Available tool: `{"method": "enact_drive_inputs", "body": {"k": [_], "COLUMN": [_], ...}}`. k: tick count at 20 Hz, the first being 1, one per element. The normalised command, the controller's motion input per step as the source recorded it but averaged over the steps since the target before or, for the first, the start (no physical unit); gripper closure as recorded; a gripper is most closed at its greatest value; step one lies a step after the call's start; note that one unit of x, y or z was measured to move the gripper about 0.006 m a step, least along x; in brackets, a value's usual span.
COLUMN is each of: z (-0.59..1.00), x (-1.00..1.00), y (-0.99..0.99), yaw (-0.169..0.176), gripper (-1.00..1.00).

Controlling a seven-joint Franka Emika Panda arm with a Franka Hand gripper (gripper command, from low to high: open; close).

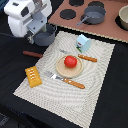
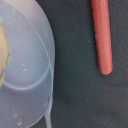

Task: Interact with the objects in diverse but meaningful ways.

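Exterior view: a striped mat (image 1: 70,70) is being seen spread on the dark bench (image 1: 112,95). At mat centre a tan round plate (image 1: 68,66) is lying with a small red tomato (image 1: 70,61) resting on it.

An orange-handled fork (image 1: 67,80) is lying at 6 o'clock of the plate, long axis running from 10 to 4 o'clock, handle toward 4. An orange-handled knife (image 1: 86,58) is lying at 2 o'clock of the plate, on roughly the same axis.

A pale blue-white carton (image 1: 83,43) is standing upright at 1 o'clock of the plate.

A ridged yellow-orange block (image 1: 33,77) is lying at the mat's 9 o'clock edge, long axis about 11 to 5 o'clock.

A brown sausage (image 1: 33,54) is lying on the bare bench just off the mat at 10 o'clock, long axis near 9 to 3 o'clock.

The toy kitchen set (image 1: 90,15) is sitting at 12 o'clock, with a grey pot (image 1: 94,15) on its top.

The white arm head is hanging over a second grey pot (image 1: 45,36) at 11 o'clock. The tool itself is hidden behind the head here.

Wrist view: the sausage (image 2: 101,35), a yellowish thing at the left edge, and the pot's pale rim (image 2: 42,55) and interior are being shown at close range, detail the exterior view lacks. No fingers are entering this view, so whether the tool is apart or together cannot be told.
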Motion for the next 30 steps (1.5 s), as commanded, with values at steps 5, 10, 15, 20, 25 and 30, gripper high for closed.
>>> {"method": "enact_drive_inputs", "body": {"k": [5, 10, 15, 20, 25, 30], "z": [-0.25, -0.36, -0.43, -0.45, -0.4, -0.37], "x": [-0.18, -0.25, -0.32, -0.36, -0.3, -0.25], "y": [0.11, 0.03, 0.03, 0.04, 0.07, 0.1], "yaw": [0.0, 0.0, 0.005, 0.012, 0.01, 0.017], "gripper": [-1.0, -1.0, -1.0, -1.0, -1.0, -1.0]}}
